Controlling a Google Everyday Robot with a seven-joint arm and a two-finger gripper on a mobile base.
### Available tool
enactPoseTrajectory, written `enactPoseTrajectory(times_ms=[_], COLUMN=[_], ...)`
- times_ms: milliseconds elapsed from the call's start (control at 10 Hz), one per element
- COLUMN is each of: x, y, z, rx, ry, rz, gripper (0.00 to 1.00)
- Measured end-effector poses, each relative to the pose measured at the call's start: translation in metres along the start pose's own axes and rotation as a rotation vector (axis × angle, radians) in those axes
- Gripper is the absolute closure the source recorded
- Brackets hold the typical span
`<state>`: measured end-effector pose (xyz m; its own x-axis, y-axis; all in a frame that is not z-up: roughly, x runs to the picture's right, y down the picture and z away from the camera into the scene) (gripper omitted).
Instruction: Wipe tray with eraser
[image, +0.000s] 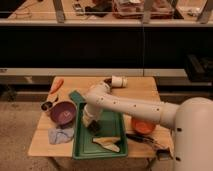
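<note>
The large green tray (114, 125) lies on the wooden table, in the middle toward the front. My gripper (93, 125) reaches down into the tray's left half, close to its floor. A small black shape (94, 128) sits right at the gripper's tip. It looks like the eraser, but I cannot tell whether it is held. A pale, curved, peel-like thing (106, 143) lies in the tray's near end.
Left of the tray are a purple bowl (63, 112), a blue cloth (60, 135), a metal cup (46, 106), a carrot (56, 85) and a dark-green pad (76, 96). An orange bowl (142, 125) and a black-handled tool (142, 139) lie to the right. A white cup (118, 81) is behind.
</note>
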<state>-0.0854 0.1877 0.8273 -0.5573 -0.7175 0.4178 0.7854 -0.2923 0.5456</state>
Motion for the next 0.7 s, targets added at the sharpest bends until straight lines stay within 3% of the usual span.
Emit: enactPoseTrajectory(times_ms=[300, 500, 700], x=[-0.043, -0.045, -0.028], y=[0.027, 0.042, 0.058], z=[-0.003, -0.007, -0.017], rx=[-0.007, -0.010, -0.018], ry=[-0.020, -0.001, 0.026], rz=[0.052, 0.104, 0.132], gripper=[1.00, 1.00, 1.00])
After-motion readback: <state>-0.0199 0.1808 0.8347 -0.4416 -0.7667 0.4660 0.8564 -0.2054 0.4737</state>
